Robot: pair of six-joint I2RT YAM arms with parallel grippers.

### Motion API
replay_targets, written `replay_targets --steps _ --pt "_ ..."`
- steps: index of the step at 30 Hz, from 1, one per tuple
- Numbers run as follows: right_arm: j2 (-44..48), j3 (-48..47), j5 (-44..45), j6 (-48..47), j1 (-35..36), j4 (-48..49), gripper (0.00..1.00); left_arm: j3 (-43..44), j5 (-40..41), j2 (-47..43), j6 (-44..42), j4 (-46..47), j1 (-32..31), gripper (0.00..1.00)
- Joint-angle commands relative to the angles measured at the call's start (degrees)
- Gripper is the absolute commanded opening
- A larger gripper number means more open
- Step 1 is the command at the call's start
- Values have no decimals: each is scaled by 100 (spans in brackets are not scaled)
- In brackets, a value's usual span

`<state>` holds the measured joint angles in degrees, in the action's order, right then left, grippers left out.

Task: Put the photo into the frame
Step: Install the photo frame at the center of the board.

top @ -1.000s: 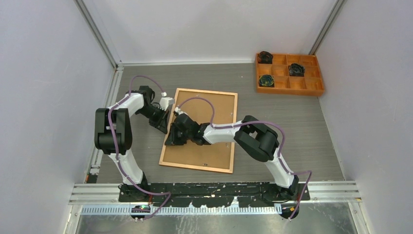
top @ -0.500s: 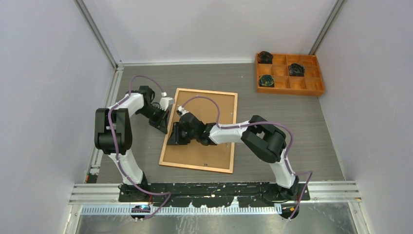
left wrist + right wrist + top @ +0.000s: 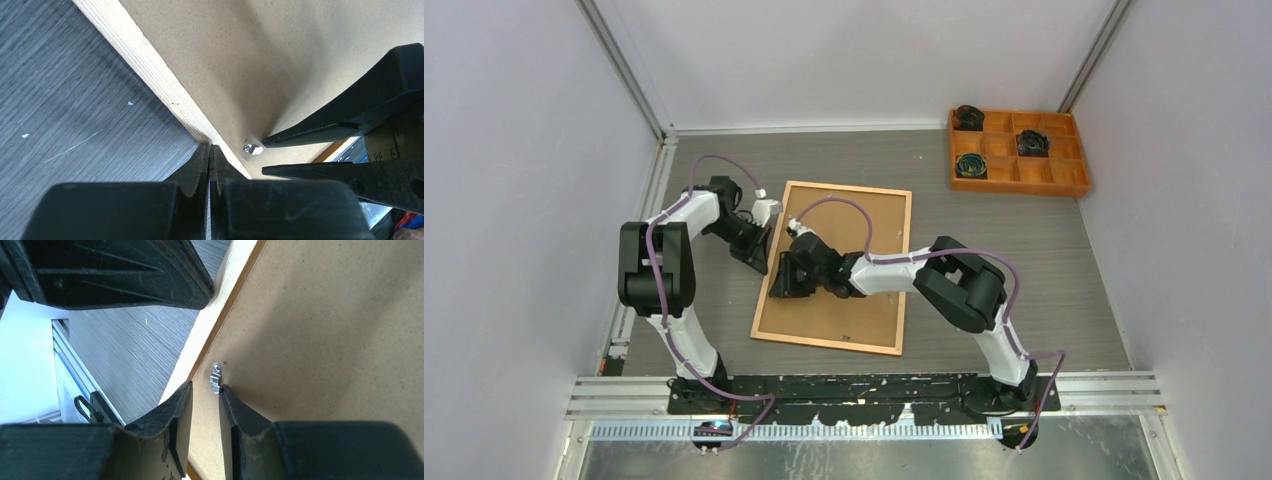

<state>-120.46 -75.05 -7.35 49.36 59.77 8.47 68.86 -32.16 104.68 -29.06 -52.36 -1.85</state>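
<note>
Far right on the counter point(image 3: 984, 260), the orange compartment tray point(image 3: 1024, 189) holds dark coiled bundles point(image 3: 971, 165) in three pockets. The frame point(image 3: 826, 343) lies flat mid-counter, brown backing board point(image 3: 844, 305) up. Left tool point(image 3: 209, 146), pressed together, sits at the frame's left rail. Right tool point(image 3: 205, 386), slightly apart and gripping nothing, hovers just beside a small metal clip point(image 3: 216, 376).

bench point(image 3: 1044, 280): grey wood-grain | backing board point(image 3: 854, 315): plain brown, lying flat on bench, left of centre | metal clip point(image 3: 216, 377): small, silver, on board close to one edge | compartment tray point(image 3: 1019, 190): orange, far right corner of bench, well apart from board | dark coils point(image 3: 971, 165): in three tray compartments
</note>
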Motion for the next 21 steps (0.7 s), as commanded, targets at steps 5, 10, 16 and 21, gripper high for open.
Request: replay_targets --steps 5,10,16,21 --pt "-270 -255 38 -84 -16 25 31 28 -70 61 -92 -39 -34 1" --pt "-347 -320 -61 -31 24 59 31 56 -71 78 -88 -40 -35 1" --pt "-446 -472 -13 -39 77 -41 31 66 -62 79 -87 -29 -33 1" --pt "-511 -560 161 -17 74 -136 30 41 -53 63 -105 -20 -33 0"
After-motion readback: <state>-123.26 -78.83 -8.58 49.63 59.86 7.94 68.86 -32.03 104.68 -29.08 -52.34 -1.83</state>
